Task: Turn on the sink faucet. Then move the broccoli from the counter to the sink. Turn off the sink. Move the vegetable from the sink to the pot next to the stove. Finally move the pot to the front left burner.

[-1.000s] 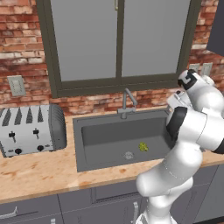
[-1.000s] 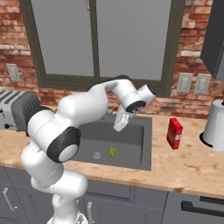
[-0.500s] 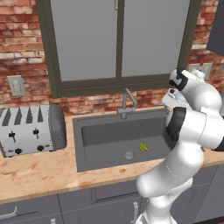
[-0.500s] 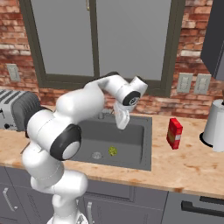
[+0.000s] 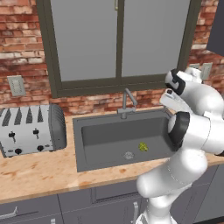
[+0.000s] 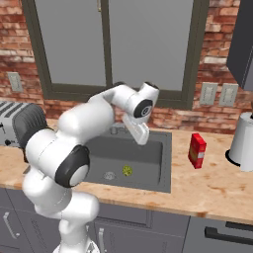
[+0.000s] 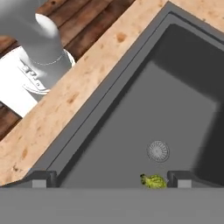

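Note:
The dark grey sink (image 5: 78, 144) is set in the tan counter (image 5: 43, 170). A tiny green broccoli (image 5: 143, 147) lies on the basin floor right of the round drain (image 5: 127, 155). The slim grey faucet (image 5: 127, 102) stands at the back rim, and no water stream shows. My gripper (image 5: 168, 101) hangs open and empty above the basin's right part, right of the faucet. From the right base view, the gripper (image 6: 141, 139) is above the broccoli (image 6: 127, 170). Through the hand view the broccoli (image 7: 153, 180) sits by the right fingertip (image 7: 179, 178). The pot and stove are out of view.
A silver toaster (image 5: 30, 129) stands on the counter left of the sink. A red box (image 6: 197, 150) and a white appliance (image 6: 243, 141) stand right of it. A brick wall and a window rise behind the faucet.
My hand has drifted a little to the left over the sink, toward the faucet, staying open. The broccoli has not moved.

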You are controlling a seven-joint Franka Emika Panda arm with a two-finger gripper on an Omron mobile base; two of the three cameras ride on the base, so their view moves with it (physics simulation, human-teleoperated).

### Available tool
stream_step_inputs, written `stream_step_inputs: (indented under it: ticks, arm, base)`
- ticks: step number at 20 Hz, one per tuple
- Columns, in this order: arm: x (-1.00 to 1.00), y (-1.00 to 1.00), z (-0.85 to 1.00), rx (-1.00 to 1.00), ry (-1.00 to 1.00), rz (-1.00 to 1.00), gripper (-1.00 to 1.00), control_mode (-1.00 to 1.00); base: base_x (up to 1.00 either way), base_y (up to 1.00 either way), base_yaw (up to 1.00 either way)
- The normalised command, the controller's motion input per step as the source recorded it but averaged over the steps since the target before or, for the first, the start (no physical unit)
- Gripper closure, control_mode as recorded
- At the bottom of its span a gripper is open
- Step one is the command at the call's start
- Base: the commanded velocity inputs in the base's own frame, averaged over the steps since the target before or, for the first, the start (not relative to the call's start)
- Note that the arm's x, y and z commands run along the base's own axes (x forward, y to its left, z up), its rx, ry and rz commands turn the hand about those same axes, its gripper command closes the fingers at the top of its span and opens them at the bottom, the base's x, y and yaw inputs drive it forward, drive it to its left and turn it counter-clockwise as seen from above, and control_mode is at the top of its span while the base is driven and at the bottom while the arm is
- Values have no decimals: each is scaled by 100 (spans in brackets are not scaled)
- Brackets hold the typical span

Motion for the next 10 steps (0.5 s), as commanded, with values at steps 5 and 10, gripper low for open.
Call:
stream_step_inputs:
  ticks: [5, 10]
  arm:
    - [-21, 0, 0, -7, -27, 27, -100, -100]
    - [-15, 3, -2, -6, -27, 32, -100, -100]
  base:
    - [0, 0, 0]
    - [0, 0, 0]
